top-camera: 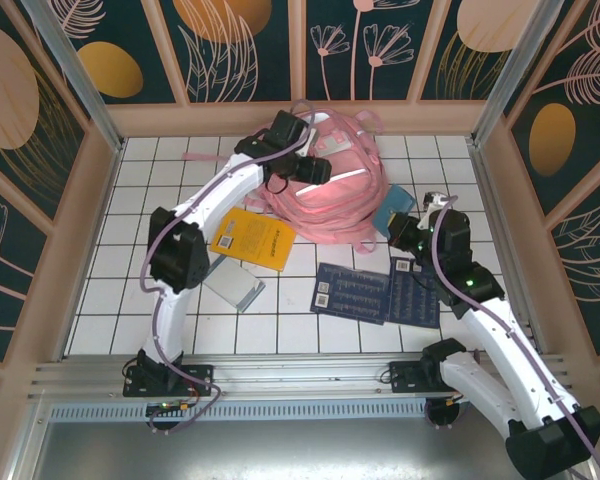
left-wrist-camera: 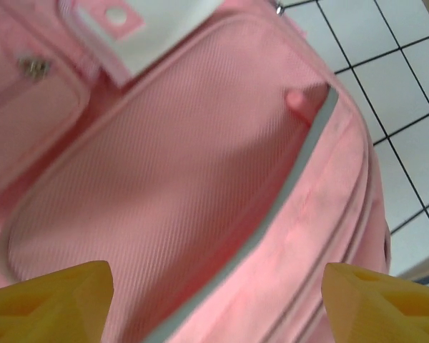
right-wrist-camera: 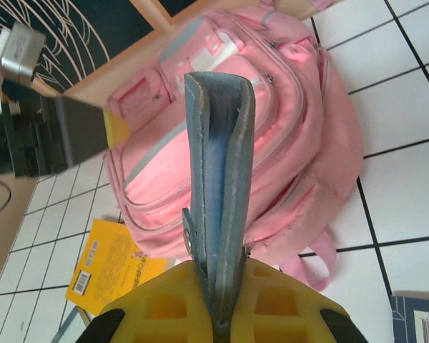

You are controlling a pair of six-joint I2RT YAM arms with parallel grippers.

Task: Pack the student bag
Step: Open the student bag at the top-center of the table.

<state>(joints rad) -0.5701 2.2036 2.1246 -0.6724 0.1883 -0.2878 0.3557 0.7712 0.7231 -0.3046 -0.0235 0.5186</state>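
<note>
Tiled table (top-camera: 280,330): lying white beneath both arms.
Right gripper (right-wrist-camera: 225,289): pinching a blue case (right-wrist-camera: 218,179) edge-up, its long axis pointing ahead at the bag (right-wrist-camera: 293,121).
Bag: lying just beyond the case, towards the far wall.
Left gripper (left-wrist-camera: 218,304): hovering spread directly over the bag, nearer.

A flat yellow paper book (top-camera: 252,240) is lying just before the large pink fabric backpack (top-camera: 330,190); a dark blue printed card (top-camera: 352,292) is lying right of that book.

I am looking into a lab cell: aluminium rails (top-camera: 300,372) at six o'clock are edging a tiled table (top-camera: 130,200) (floral panels (top-camera: 240,50) walling it).
</note>
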